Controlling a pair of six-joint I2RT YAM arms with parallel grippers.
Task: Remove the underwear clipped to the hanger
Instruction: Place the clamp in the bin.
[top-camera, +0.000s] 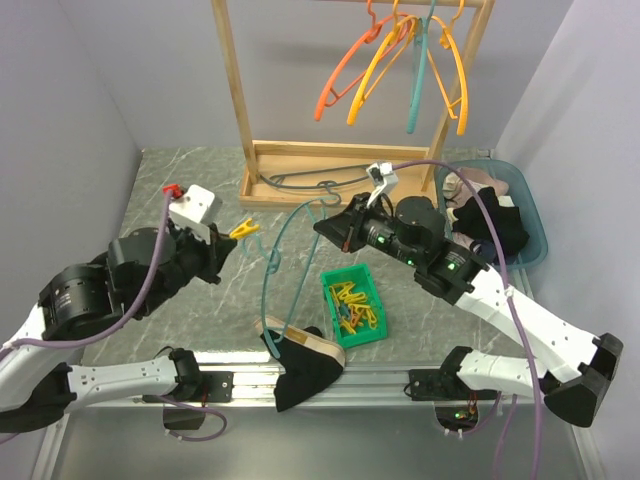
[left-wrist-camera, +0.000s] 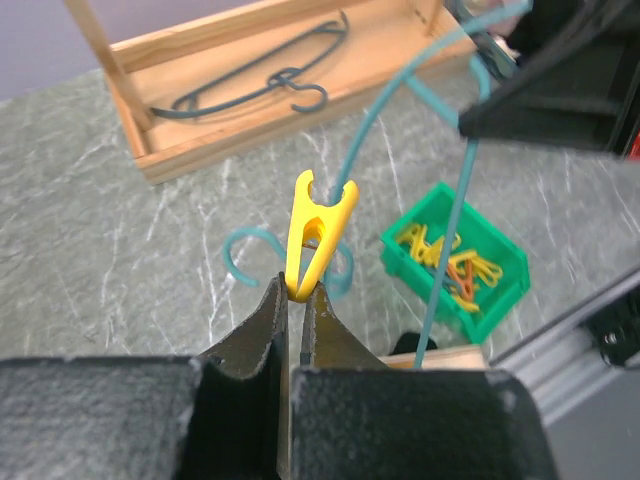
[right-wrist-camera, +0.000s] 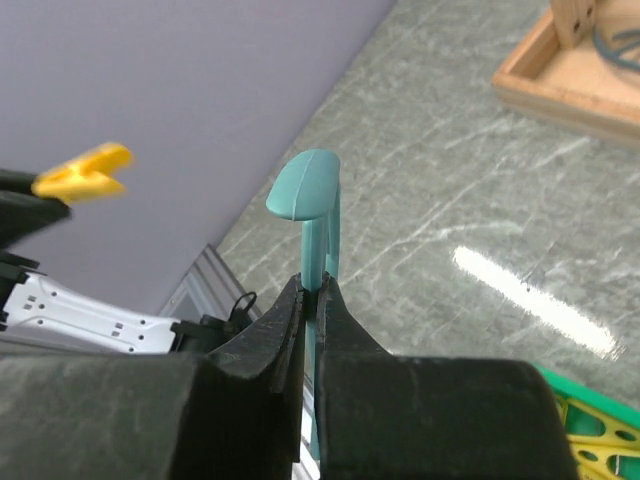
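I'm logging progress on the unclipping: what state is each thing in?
left tool: shut on a yellow peg, held in the air.
right tool: shut on the teal hanger.
underwear: off the teal hanger, draped over the table edge.
bin: open, pegs inside.
basket: holds dark clothes.
rack hangers: hanging, bare.
grey hanger: lying in the rack base.

Jaws of the left gripper (left-wrist-camera: 294, 305) pinch a yellow peg (left-wrist-camera: 316, 232) near the teal hanger (left-wrist-camera: 448, 240).
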